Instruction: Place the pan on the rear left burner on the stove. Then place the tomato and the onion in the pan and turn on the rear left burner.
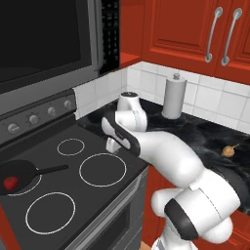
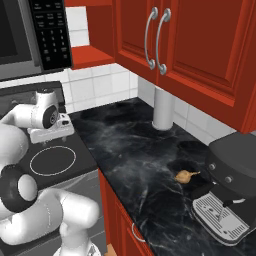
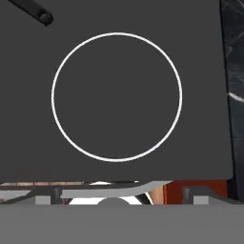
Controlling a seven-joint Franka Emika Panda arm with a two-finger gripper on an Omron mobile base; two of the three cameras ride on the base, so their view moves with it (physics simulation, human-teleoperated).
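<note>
The black pan (image 1: 19,172) sits on the rear left burner (image 1: 28,190) of the stove (image 1: 73,188), its thin handle (image 1: 52,169) pointing right. The red tomato (image 1: 10,183) lies inside the pan. The tan onion (image 1: 228,150) rests on the dark counter far to the right, beside the coffee machine, and it also shows in the right base view (image 2: 184,175). My gripper (image 1: 113,145) hangs open and empty over the front right ring (image 3: 116,97), right of the pan's handle. In the hand view the handle's tip (image 3: 39,15) shows at the top left.
A grey paper-towel roll (image 1: 173,96) stands on the counter by the tiled wall. The black coffee machine (image 2: 231,187) sits at the counter's right end. A microwave (image 1: 44,39) hangs above the stove, with knobs (image 1: 33,118) on the back panel.
</note>
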